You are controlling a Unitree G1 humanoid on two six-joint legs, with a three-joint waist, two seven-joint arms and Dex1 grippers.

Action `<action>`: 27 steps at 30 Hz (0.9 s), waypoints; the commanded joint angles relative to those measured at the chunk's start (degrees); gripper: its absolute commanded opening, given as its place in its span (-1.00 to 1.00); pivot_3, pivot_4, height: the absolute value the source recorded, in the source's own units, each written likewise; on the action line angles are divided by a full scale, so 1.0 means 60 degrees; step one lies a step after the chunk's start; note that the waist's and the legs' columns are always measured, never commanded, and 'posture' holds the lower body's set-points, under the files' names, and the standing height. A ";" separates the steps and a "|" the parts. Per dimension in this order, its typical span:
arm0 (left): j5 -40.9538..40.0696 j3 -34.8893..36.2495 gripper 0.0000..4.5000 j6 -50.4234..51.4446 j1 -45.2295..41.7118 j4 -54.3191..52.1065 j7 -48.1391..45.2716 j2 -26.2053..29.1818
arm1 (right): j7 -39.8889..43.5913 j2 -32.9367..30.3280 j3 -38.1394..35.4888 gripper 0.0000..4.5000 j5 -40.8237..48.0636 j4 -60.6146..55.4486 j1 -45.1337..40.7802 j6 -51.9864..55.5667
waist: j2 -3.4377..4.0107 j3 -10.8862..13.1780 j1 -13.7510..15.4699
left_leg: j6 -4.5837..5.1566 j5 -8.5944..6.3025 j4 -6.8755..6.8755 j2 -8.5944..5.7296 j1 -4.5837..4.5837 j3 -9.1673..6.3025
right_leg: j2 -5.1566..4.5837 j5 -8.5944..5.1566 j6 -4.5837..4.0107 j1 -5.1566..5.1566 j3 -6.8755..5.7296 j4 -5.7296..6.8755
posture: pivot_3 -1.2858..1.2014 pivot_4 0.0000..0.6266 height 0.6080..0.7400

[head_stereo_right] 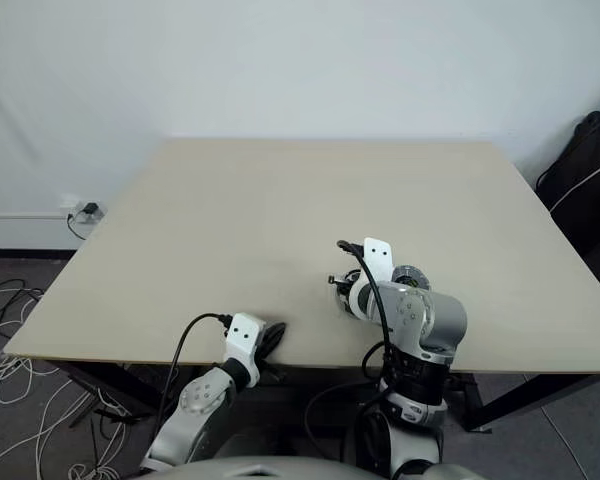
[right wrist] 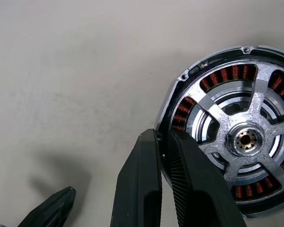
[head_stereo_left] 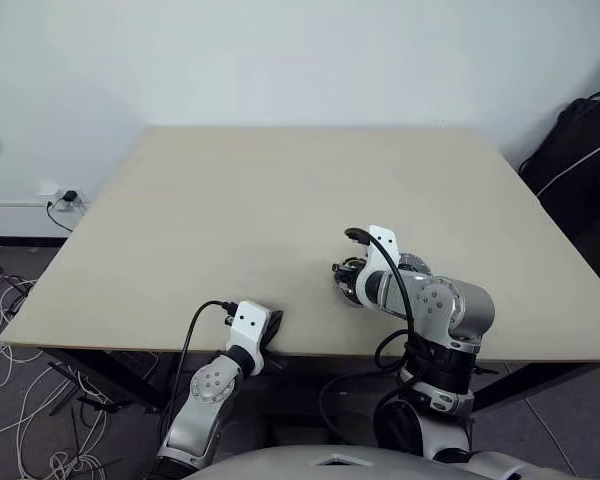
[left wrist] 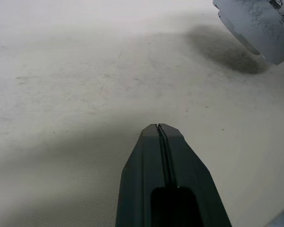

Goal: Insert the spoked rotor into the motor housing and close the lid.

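The motor housing point(right wrist: 227, 142) is a dark round part with copper windings. The spoked rotor point(right wrist: 246, 139) sits inside it, its silver spokes meeting at a small hub. My right gripper point(right wrist: 163, 136) is shut on the housing's rim, one finger outside the wall and one over the windings. From above, this gripper point(head_stereo_left: 348, 284) is at the table's front middle. My left gripper point(left wrist: 159, 127) is shut and empty, low over the table's front edge point(head_stereo_left: 272, 325), left of the right gripper.
The beige table point(head_stereo_left: 280, 200) stretches wide and bare behind both grippers. A black bag point(head_stereo_left: 580, 160) stands off the table's right side. Cables point(head_stereo_left: 10, 330) lie on the floor to the left.
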 commanded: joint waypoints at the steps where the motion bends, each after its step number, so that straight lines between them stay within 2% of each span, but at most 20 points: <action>1: -0.0011 0.0029 -1.00 -0.0058 -0.0048 -0.0209 0.0007 -0.0001 | -0.0704 0.2249 -0.0548 -0.99 0.0798 0.0034 -0.0417 0.0093 | 0.0001 0.0001 -0.0005 | 0.0001 0.0000 0.0000 0.0000 0.0000 0.0000 | 0.0000 0.0000 0.0000 0.0000 0.0000 0.0000 | 0.03 -1.00 1.00; 7: -0.0002 0.0037 -1.00 -0.0040 -0.0072 -0.0215 0.0015 0.0004 | -0.1303 0.2350 -0.0305 -0.99 0.1661 0.0910 -0.0647 0.0093 | 0.0004 -0.0003 -0.0014 | 0.0003 0.0002 0.0000 0.0002 0.0007 0.0000 | 0.0004 0.0000 0.0000 0.0007 0.0001 0.0000 | 0.03 -1.00 1.00; 11: 0.0013 0.0035 -1.00 -0.0038 -0.0075 -0.0202 0.0044 -0.0010 | -0.1317 0.2570 -0.0782 -0.99 0.1691 0.1434 -0.1103 0.0093 | 0.0006 -0.0007 -0.0015 | 0.0010 0.0006 0.0000 0.0002 0.0019 0.0000 | 0.0007 0.0000 0.0000 0.0020 -0.0001 0.0000 | 0.03 -1.00 1.00; 21: 0.0007 0.0043 -1.00 -0.0044 -0.0129 -0.0138 0.0047 0.0020 | -0.1397 0.3265 -0.1157 0.46 0.2780 0.1971 -0.1715 -0.0272 | 0.0024 -0.0027 -0.0017 | 0.0055 0.0032 0.0001 0.0002 0.0021 0.0000 | 0.0007 0.0001 0.0003 0.0025 -0.0001 0.0000 | 0.03 -1.00 1.00; 27: 0.0012 0.0030 -1.00 -0.0060 -0.0119 -0.0141 0.0013 0.0064 | -0.1157 0.3740 -0.1418 0.46 0.4455 0.1614 -0.2016 0.0081 | 0.0025 -0.0027 -0.0018 | 0.0057 0.0032 0.0000 0.0002 0.0020 0.0000 | 0.0007 0.0001 0.0003 0.0024 -0.0001 -0.0002 | 0.03 -1.00 1.00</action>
